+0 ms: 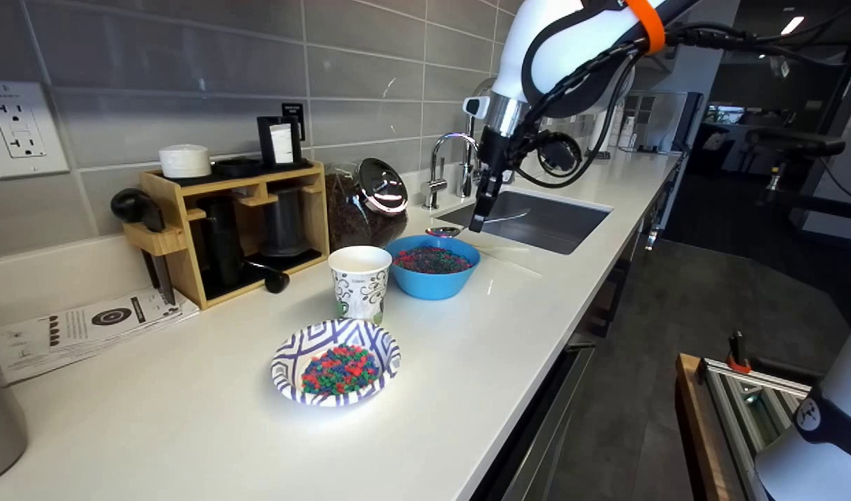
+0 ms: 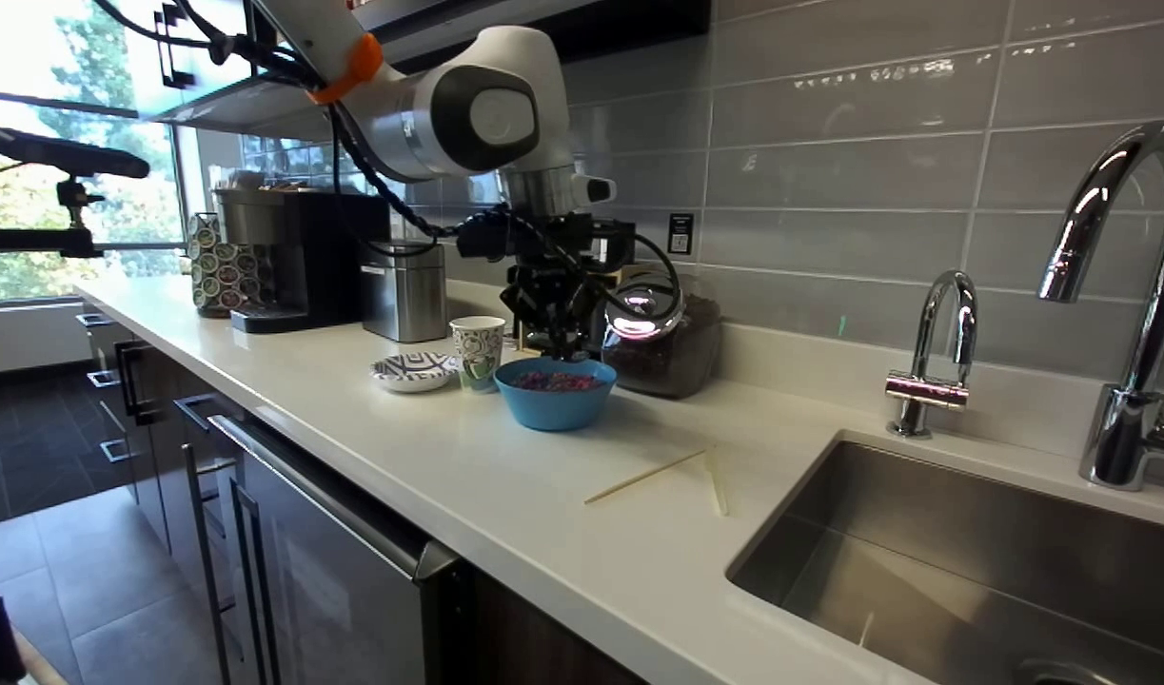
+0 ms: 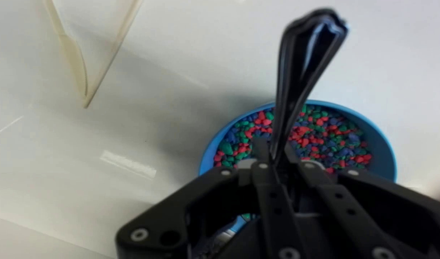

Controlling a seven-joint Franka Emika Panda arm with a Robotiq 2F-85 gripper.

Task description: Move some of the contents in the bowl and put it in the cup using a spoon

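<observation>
A blue bowl [image 1: 435, 284] of red, green and blue pebbles stands on the counter; it also shows in an exterior view [image 2: 555, 407] and the wrist view [image 3: 381, 144]. My gripper [image 1: 478, 224] is shut on a metal spoon [image 1: 444, 231] and holds it above the bowl's rim. The gripper shows in an exterior view [image 2: 567, 354] and the wrist view [image 3: 274, 146]. The spoon's handle [image 3: 300, 64] sticks out past the fingertips; its head is hidden in the wrist view. A patterned paper cup [image 1: 360, 282] stands upright beside the bowl, also in an exterior view [image 2: 478, 347].
A patterned paper bowl [image 1: 286, 369] with similar pebbles stands near the cup. A jar [image 1: 345, 202] and a wooden organizer [image 1: 188, 257] stand along the wall. Pale plastic utensils [image 2: 648, 476] lie between the blue bowl and the sink [image 2: 848, 571].
</observation>
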